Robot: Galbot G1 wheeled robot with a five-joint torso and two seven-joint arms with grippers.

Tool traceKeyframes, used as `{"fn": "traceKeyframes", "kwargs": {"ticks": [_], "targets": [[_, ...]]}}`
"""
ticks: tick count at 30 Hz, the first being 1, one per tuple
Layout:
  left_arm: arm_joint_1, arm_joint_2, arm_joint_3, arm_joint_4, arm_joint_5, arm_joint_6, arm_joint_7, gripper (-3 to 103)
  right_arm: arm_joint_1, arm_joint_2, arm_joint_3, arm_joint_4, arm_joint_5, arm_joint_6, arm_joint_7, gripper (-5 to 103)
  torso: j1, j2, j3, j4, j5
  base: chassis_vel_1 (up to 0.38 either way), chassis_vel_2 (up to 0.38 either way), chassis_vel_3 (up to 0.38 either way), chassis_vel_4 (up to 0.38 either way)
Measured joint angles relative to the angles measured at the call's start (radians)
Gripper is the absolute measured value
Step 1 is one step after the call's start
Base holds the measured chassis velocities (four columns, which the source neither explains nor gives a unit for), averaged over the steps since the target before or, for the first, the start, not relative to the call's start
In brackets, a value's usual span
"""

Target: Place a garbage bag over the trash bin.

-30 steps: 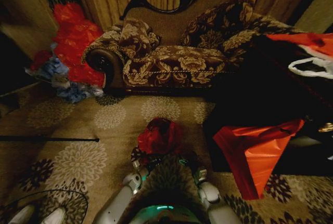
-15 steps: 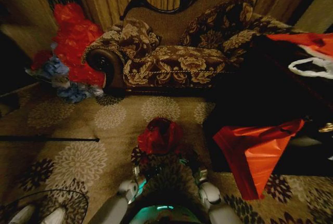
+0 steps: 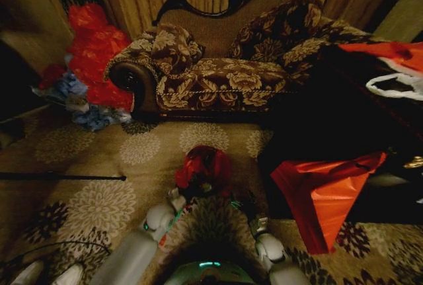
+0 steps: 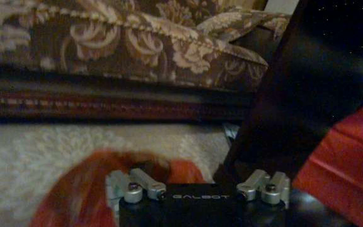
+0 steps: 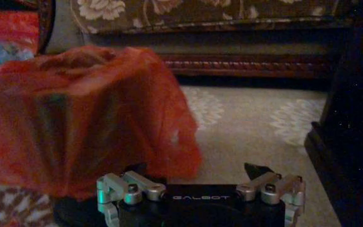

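Beige floral carpet (image 3: 99, 159), garbage bag (image 5: 83, 113) draped over trash bin (image 5: 74, 208), patterned sofa (image 3: 225, 73) behind, end effector states unclear

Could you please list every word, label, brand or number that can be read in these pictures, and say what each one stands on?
"GALBOT" in pale letters on the black body of the left gripper, in the left wrist view.
"GALBOT" in pale letters on the black body of the right gripper, in the right wrist view.
No readable print on the garbage bag, the sofa or the orange-red plastic sheet.
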Motion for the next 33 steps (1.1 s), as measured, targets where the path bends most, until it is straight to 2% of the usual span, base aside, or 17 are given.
{"fn": "traceKeyframes", "kwargs": {"ticks": [4, 7, 8, 11, 12, 13, 14, 15, 17, 18, 19, 20, 22, 23, 25, 28, 33], "targets": [[-0.037, 0.011, 0.019, -0.004, -0.021, 0.026, -0.003, 98, 0.007, -0.006, -0.001, -0.005, 0.01, 0.0, -0.004, 100, 0.0, 0.0, 0.0, -0.0001, -0.0006, 0.0, 0.0, 0.0, 0.0], [-0.037, 0.011, 0.024, -0.015, -0.037, 0.041, -0.016, 100, 0.011, -0.014, -0.001, -0.01, 0.017, -0.001, -0.007, 100, 0.0, 0.0, 0.0, 0.0002, -0.0002, 0.0, 0.0, 0.0, 0.0], [-0.038, 0.01, 0.027, -0.023, -0.042, 0.059, -0.04, 100, 0.013, -0.019, 0.0, -0.012, 0.023, -0.001, -0.008, 100, 0.0, 0.0, 0.0, 0.0002, -0.0003, 0.0, 0.0, 0.0, 0.0], [-0.08, 0.011, 0.044, -0.055, -0.043, 0.185, -0.172, 100, 0.022, -0.029, 0.003, -0.018, 0.039, -0.003, -0.009, 100, 0.0, 0.0, 0.0, 0.0003, -0.0002, 0.0, 0.0, 0.0, 0.0], [-0.08, 0.011, 0.044, -0.055, -0.043, 0.185, -0.172, 100, 0.022, -0.029, 0.003, -0.018, 0.039, -0.003, -0.009, 100, 0.0, 0.0, 0.0, 0.0003, -0.0002, 0.0, 0.0, 0.0, 0.0], [-0.119, 0.017, 0.061, -0.058, -0.063, 0.258, -0.239, 100, 0.025, -0.033, 0.004, -0.02, 0.044, -0.003, -0.008, 100, 0.0, 0.0, 0.0, 0.0003, -0.0002, 0.0, 0.0, 0.0, 0.0], [-0.156, 0.021, 0.078, -0.052, -0.099, 0.303, -0.289, 101, 0.027, -0.035, 0.005, -0.02, 0.048, -0.003, -0.008, 100, 0.0, 0.0, 0.0, 0.0004, -0.0002, 0.0, 0.0, 0.0, 0.0], [-0.212, 0.028, 0.103, -0.034, -0.183, 0.342, -0.37, 97, 0.027, -0.037, 0.004, -0.02, 0.054, -0.004, -0.007, 100, 0.0, 0.0, 0.0, 0.0002, -0.0002, 0.0, 0.0, 0.0, 0.0], [-0.231, 0.029, 0.112, -0.027, -0.219, 0.353, -0.399, 97, 0.027, -0.038, 0.004, -0.019, 0.055, -0.004, -0.006, 100, 0.0, 0.0, 0.0, 0.0002, -0.0002, 0.0, 0.0, 0.0, 0.0], [-0.312, 0.03, 0.156, 0.004, -0.408, 0.4, -0.514, 93, 0.024, -0.044, 0.002, -0.011, 0.061, -0.009, -0.006, 100, 0.0, 0.0, 0.0, 0.0003, -0.0001, 0.0, 0.0, 0.0, 0.0], [-0.368, 0.025, 0.183, 0.033, -0.527, 0.423, -0.622, 90, 0.022, -0.047, 0.001, -0.006, 0.065, -0.013, -0.007, 100, 0.0, 0.0, 0.0, 0.0, -0.0007, 0.0, 0.0, 0.0, 0.0], [-0.422, 0.017, 0.205, 0.065, -0.637, 0.432, -0.72, 86, 0.02, -0.05, 0.001, -0.001, 0.072, -0.015, -0.008, 100, 0.0, 0.0, 0.0, -0.0001, -0.0003, 0.0, 0.0, 0.0, 0.0], [-0.502, -0.003, 0.248, 0.139, -0.777, 0.435, -0.844, 78, 0.02, -0.051, 0.001, 0.006, 0.091, -0.018, -0.008, 100, 0.0, 0.0, 0.0, -0.0001, 0.0002, 0.0, 0.0, 0.0, 0.0], [-0.502, -0.003, 0.248, 0.139, -0.777, 0.435, -0.844, 78, 0.02, -0.051, 0.001, 0.006, 0.091, -0.018, -0.008, 100, 0.0, 0.0, 0.0, -0.0001, 0.0002, 0.0, 0.0, 0.0, 0.0], [-0.544, -0.018, 0.279, 0.189, -0.837, 0.433, -0.907, 74, 0.023, -0.053, 0.002, 0.011, 0.102, -0.019, -0.007, 100, 0.0, 0.0, 0.0, -0.0002, -0.0003, 0.0, 0.0, 0.0, 0.0], [-0.572, -0.022, 0.32, 0.225, -0.881, 0.431, -0.953, 66, 0.028, -0.063, 0.005, 0.016, 0.116, -0.02, -0.007, 100, 0.0, 0.0, 0.0, 0.0003, -0.0004, 0.0, 0.0, 0.0, 0.0], [-0.606, -0.037, 0.391, 0.287, -0.909, 0.427, -0.986, 50, 0.039, -0.079, 0.012, 0.016, 0.145, -0.02, -0.009, 100, 0.0, 0.0, 0.0, 0.0003, -0.0003, 0.0, 0.0, 0.0, 0.0]]}}
